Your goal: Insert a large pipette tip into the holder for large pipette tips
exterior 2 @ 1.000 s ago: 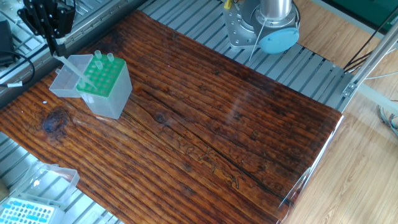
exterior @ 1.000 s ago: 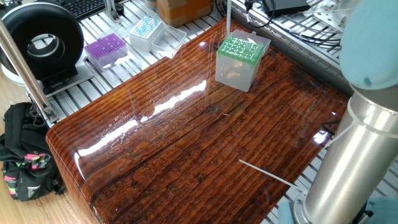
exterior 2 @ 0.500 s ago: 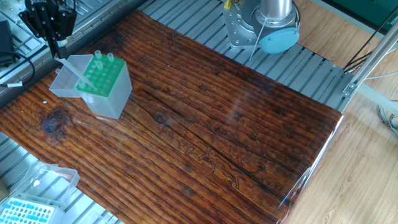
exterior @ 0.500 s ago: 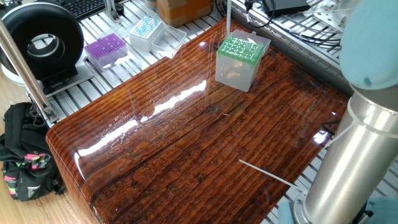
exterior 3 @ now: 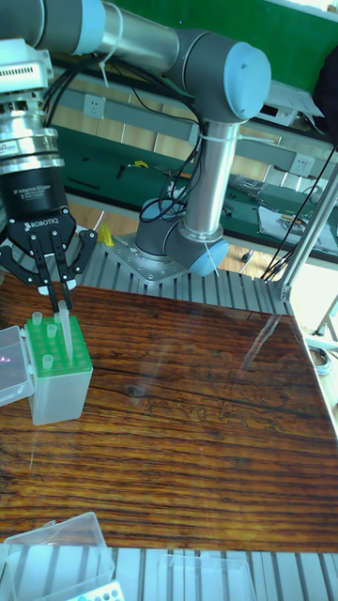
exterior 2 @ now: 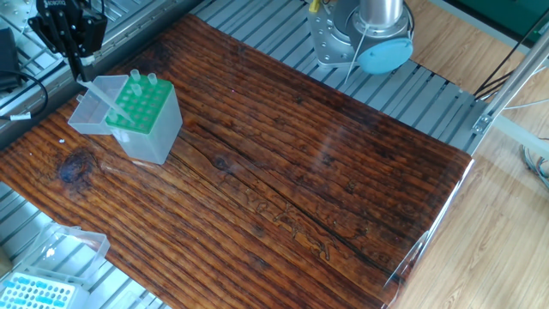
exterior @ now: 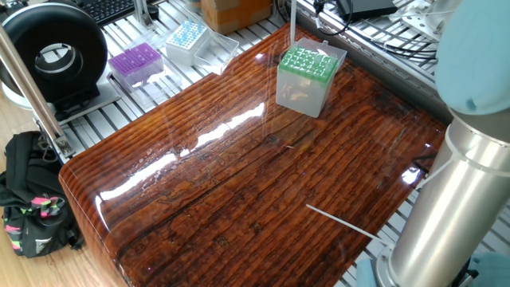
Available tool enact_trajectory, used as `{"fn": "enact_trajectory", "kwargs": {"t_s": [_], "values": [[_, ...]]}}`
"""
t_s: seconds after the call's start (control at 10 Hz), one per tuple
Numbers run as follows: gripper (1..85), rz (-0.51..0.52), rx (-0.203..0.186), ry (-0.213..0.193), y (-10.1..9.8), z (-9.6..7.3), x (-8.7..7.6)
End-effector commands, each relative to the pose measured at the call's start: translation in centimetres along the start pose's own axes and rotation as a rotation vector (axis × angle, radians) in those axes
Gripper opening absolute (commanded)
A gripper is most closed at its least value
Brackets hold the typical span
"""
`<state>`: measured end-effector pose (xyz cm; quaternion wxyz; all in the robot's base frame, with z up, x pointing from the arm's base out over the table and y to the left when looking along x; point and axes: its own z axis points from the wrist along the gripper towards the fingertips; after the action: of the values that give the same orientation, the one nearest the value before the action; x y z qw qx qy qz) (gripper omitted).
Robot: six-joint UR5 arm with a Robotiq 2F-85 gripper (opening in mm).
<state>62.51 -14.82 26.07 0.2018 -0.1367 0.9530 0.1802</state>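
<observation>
Gripper (exterior 3: 56,291) clenched on the tip (exterior 3: 65,331) — upright, point down. It hangs over the holder (exterior 3: 56,368) — green grid top.

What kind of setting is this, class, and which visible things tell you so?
Probably a robotics laboratory: a gripper holds a pipette tip over a green-topped tip holder, and purple-topped and blue-topped tip boxes stand on slotted aluminium framing.

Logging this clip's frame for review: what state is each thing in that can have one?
gripper: shut on the large pipette tip, above the green-topped holder.
large pipette tip: upright, point down at the green grid, top still held.
holder for large pipette tips: upright, lid hinged open, a few tips already seated.
purple-topped tip box: off the wooden board, lid not seen.
blue-topped tip box: lid open.
</observation>
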Motion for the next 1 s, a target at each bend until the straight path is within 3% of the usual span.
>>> {"fn": "enact_trajectory", "kwargs": {"t_s": [0.0,0.9], "values": [[1.0,0.005,-0.006,-0.008,0.33,0.04,-0.18],[1.0,0.02,0.006,0.015,0.27,0.83,0.45]]}}
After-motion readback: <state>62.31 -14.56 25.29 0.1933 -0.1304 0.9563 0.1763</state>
